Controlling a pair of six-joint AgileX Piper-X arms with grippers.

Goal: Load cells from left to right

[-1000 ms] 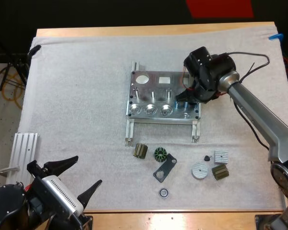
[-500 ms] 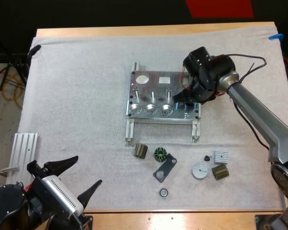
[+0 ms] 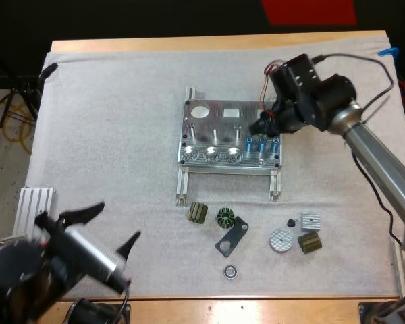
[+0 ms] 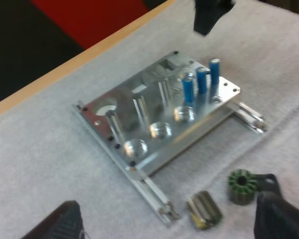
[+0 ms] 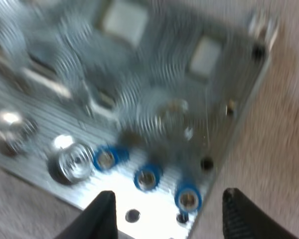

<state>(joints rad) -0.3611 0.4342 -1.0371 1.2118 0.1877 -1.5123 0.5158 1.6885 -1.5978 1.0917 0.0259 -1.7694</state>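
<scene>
Fixture (image 3: 212, 121) sits in the middle of the white mat (image 3: 121, 121). Three blue cylinders (image 3: 262, 144) stand upright in a row at its near right corner, just beside three round pockets to their left. I see my right gripper (image 3: 260, 126) hanging just above that row, fingers spread wide and clear of the cylinders, gripping nothing. My left gripper (image 3: 111, 226) hovers over the mat's near left, likewise spread wide with nothing between its fingers. Small dark parts (image 3: 224, 217) lie on the mat on the fixture's near side.

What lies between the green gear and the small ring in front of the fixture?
A flat black plate lies between the gear and the ring, as the high view shows.
</scene>
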